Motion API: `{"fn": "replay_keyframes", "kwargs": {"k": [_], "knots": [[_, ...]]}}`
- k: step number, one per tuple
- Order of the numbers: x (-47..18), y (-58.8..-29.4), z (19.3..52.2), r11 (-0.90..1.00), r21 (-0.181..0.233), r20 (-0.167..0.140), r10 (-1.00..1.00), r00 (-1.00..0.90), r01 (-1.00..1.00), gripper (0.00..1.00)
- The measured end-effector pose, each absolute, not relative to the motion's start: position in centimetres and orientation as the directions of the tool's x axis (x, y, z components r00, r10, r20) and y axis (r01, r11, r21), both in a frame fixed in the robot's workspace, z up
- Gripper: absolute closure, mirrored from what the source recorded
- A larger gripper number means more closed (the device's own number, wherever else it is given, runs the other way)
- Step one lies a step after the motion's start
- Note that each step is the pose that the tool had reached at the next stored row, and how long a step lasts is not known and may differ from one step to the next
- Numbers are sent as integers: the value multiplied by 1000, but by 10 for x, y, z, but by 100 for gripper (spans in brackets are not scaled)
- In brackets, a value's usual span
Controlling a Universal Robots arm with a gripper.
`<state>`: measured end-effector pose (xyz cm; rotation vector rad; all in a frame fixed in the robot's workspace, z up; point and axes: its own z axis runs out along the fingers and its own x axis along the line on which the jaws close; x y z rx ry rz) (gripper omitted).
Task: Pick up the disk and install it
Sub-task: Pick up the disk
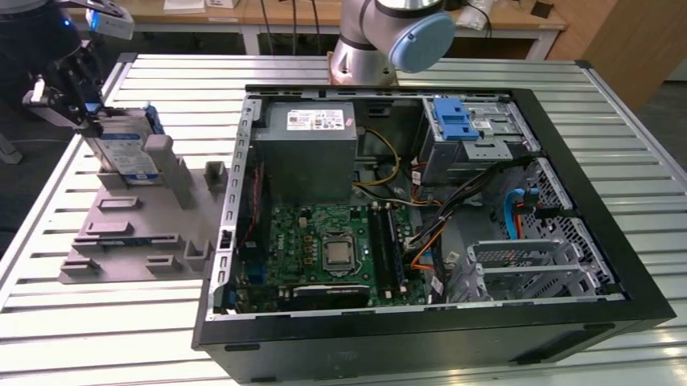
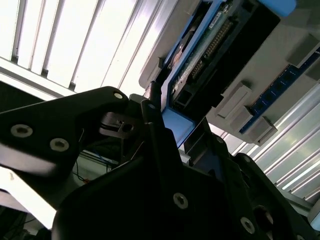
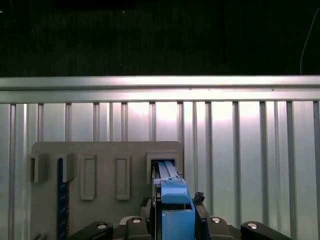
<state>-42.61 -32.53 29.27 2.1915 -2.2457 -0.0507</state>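
Exterior view: I see the disk [image 1: 124, 153], flat silver metal with blue plastic rails, standing upright in the grey moulded fixture [image 1: 129, 241], toward the exterior view's left of the open black computer case [image 1: 429, 326]. Jaws clamp its blue upper end. Ribbed aluminium bench [image 1: 96, 330] underneath.

no legible text, disk [image 1: 127, 153] label too small to read

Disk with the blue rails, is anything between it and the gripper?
Nothing visible. The black gripper sits right at the top end of the flat silver-metal disk with blue plastic rails, which stands upright in the grey plastic holder.
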Motion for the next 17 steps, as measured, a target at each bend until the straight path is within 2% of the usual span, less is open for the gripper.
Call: {"fn": "replay_keyframes", "kwargs": {"k": [10, 12, 13, 17], "knots": [[-427, -327, 292, 24, 25, -18, -1000, -25, -999, 56], [-427, -327, 292, 24, 25, -18, -1000, -25, -999, 58], [-427, -327, 292, 24, 25, -18, -1000, -25, -999, 64], [-427, -327, 292, 24, 25, -18, -1000, -25, -999, 64]]}}
